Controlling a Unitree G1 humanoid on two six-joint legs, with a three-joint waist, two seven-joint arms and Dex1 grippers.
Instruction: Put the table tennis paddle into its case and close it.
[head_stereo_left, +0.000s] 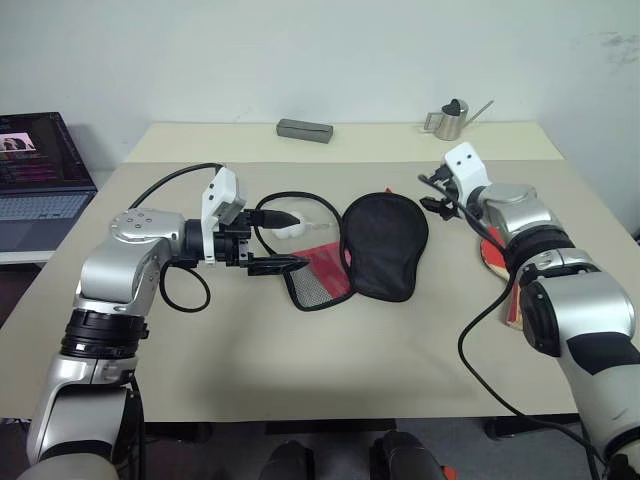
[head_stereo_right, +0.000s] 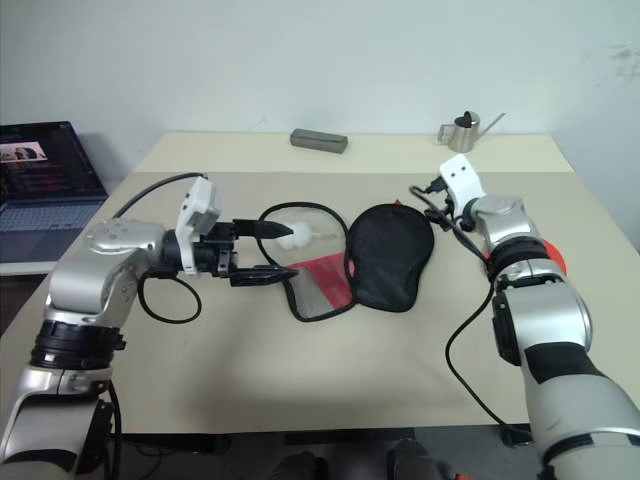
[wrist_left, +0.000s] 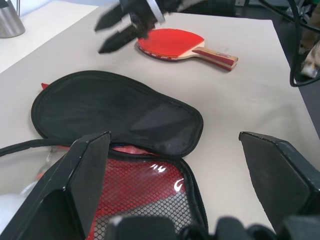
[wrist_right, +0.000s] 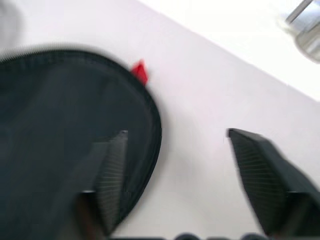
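While the table (head_stereo_left: 300, 380) carries everything, you see the case (head_stereo_left: 385, 240) at the frame's center, its black flap unzipped from the red mesh half. At right lies the table tennis paddle (wrist_left: 170, 42), mostly behind your right arm. Your left gripper (head_stereo_left: 285, 240), center-left, is spread; your right gripper (head_stereo_left: 432, 195), upper right, is spread too, holding nothing.

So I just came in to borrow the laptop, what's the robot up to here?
It is packing a table tennis paddle into its case. Right now nothing is held: the case lies unzipped mid-table, the left pincer open at its red mesh end. The right pincer hangs open above the table, and the paddle lies bare beside the right arm.
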